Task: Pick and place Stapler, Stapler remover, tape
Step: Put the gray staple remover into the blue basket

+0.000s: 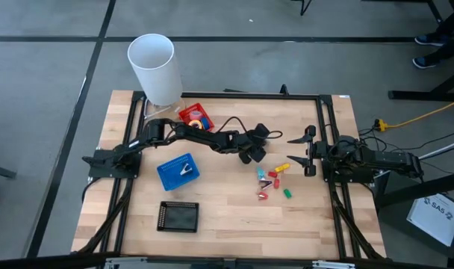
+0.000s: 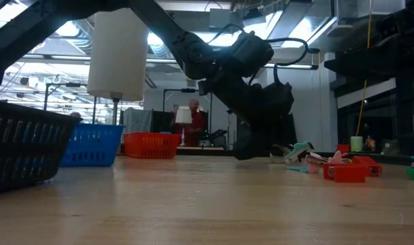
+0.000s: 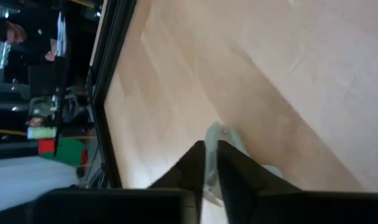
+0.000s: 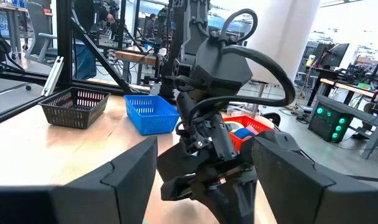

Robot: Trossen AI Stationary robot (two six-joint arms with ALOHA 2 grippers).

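A: Which task item is in the fingers?
B: A pale, light-coloured piece (image 3: pixel 225 138), nipped between the left gripper (image 1: pixel 251 155); its kind cannot be told. It sits just right of centre in the high view.

A: And the other small pieces?
B: A loose cluster (image 1: pixel 274 181) lies right of centre on the table (image 1: pixel 234 217).

A: The baskets?
B: Red basket (image 1: pixel 193 116) upper left holding tape rolls (image 1: pixel 196 119), blue basket (image 1: pixel 178 171) left of centre, black basket (image 1: pixel 178 217) lower left.

A: The right gripper (image 1: pixel 308 155)?
B: At the right edge, fingers spread apart, holding nothing.
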